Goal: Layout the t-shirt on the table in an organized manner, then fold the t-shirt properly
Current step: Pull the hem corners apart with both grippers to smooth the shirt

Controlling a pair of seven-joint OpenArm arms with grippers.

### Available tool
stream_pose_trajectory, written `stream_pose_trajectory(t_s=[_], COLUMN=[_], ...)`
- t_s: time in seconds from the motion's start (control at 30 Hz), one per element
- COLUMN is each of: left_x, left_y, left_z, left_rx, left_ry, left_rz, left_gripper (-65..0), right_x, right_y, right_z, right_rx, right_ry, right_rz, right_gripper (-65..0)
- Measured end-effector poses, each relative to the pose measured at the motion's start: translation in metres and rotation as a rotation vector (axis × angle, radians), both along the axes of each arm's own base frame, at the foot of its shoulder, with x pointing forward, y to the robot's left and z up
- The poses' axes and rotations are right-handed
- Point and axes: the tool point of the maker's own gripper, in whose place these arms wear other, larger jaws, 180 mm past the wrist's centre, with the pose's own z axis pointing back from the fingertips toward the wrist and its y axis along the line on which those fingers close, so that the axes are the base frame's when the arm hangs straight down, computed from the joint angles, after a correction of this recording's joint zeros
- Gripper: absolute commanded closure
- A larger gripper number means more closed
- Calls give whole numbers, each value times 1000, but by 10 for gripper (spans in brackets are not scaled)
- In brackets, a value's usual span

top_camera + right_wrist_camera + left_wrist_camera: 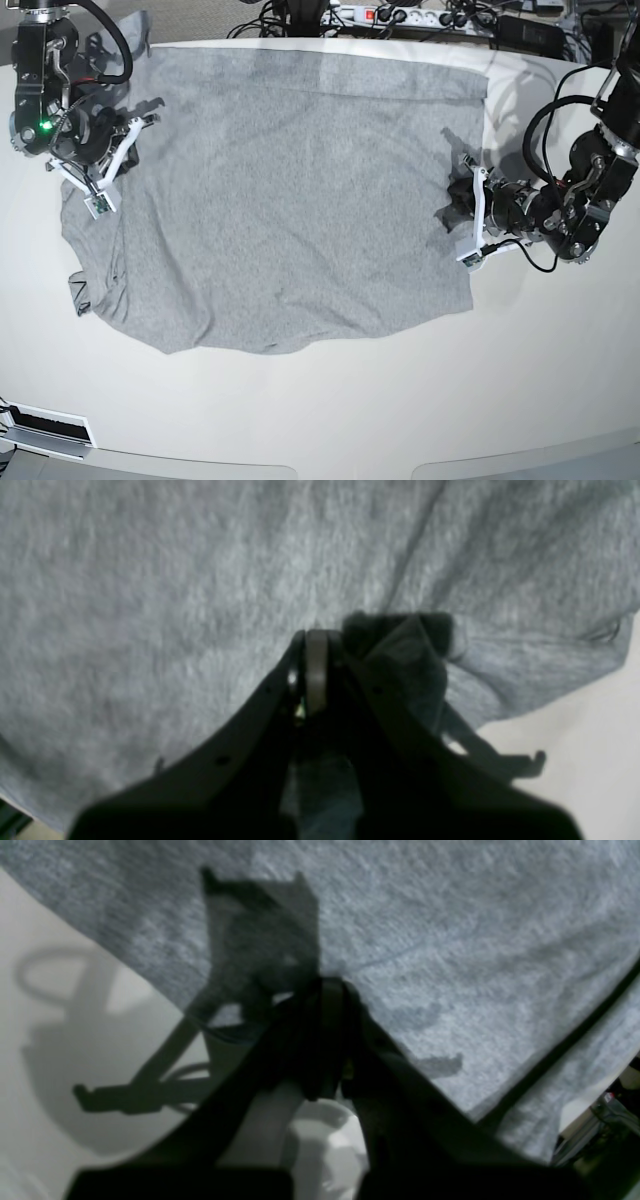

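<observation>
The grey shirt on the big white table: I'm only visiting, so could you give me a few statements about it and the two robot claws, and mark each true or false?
1. The t-shirt lies spread on the table, plain side up. True.
2. The left gripper is wide open above bare table. False: it is shut, pinching the shirt's edge on the base view's right.
3. The right gripper is shut at the shirt's opposite edge. True.
4. The shirt is already folded into a neat rectangle. False: it is one open layer with a wavy near edge.
5. A power strip lies beyond the table's far edge. True.
</observation>
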Motion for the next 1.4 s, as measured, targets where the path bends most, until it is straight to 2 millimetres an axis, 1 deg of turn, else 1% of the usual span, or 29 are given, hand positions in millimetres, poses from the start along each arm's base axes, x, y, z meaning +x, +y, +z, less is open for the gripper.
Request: stream_pose_trajectory(t_s=[0.03, 0.07, 0.17, 0.27, 0.33, 0.37, 0.4, 0.53, 0.67, 0.7, 0.73, 0.77, 0.83, 0.9, 0.93, 0.97, 1.07, 1.1, 1.17, 1.23, 1.3, 1.33, 1.4], left_x=[0, 1, 3, 2, 3, 3, 3, 3, 2, 2, 2, 2, 0, -7, -12, -18, -45, -55, -65, -74, -82, -83, -83], left_y=[1, 2, 6, 11, 18, 22, 26, 28, 30, 30, 30, 30, 32, 38, 42, 44, 47, 46, 45, 42, 44, 46, 50], left_z=[0, 0, 2, 2, 3, 3, 4, 4, 4, 4, 4, 4, 4, 2, 1, 1, 0, 1, 4, 7, 8, 9, 9], left_rx=[6, 9, 8, 17, 35, 47, 57, 63, 66, 69, 71, 71, 77, 86, 94, 93, 72, 60, 22, -24, -29, -26, -20], left_ry=[-3, -6, -17, -17, -20, -21, -21, -19, -19, -17, -17, -17, -8, 23, 46, 64, 170, 212, 256, 286, 321, 325, 327], left_rz=[-4, -4, 1, 5, 7, 8, 11, 13, 13, 12, 11, 11, 13, 33, 39, 38, -55, -86, -102, -116, -108, -106, -102], left_gripper=[0, 0, 0, 0, 0, 0, 0, 0, 0, 0, 0, 0, 0, 0, 0, 0, 0, 0, 0, 0, 0, 0, 0], right_x=[-2, -4, -12, -21, -33, -35, -35, -19, -13, -9, 0, 11, 32, 43, 45, 45, 46, 45, 43, 35, 18, 9, 2], right_y=[-4, -12, -39, -64, -86, -93, -95, -86, -85, -83, -78, -69, -42, -14, -5, 2, 6, 8, 7, 0, -4, -5, -8], right_z=[-1, -2, -3, 0, 4, 6, 7, 22, 35, 40, 46, 54, 63, 68, 69, 68, 62, 59, 45, 26, 8, 0, -3], right_rx=[-17, -55, -186, -282, -373, -389, -394, -377, -390, -386, -379, -352, -241, -130, -94, -63, -19, 4, 26, 30, 37, 36, 27], right_ry=[13, 28, 82, 108, 155, 160, 158, 100, 66, 43, 0, -55, -159, -237, -255, -267, -283, -277, -245, -186, -111, -66, -16], right_rz=[-7, -37, -123, -192, -234, -240, -240, -248, -258, -255, -213, -169, -71, 28, 66, 99, 115, 117, 117, 96, 90, 93, 81], right_gripper=[0, 0, 0, 0, 0, 0, 0, 0, 0, 0, 0, 0, 0, 0, 0, 0, 0, 0, 0, 0, 0, 0, 0])
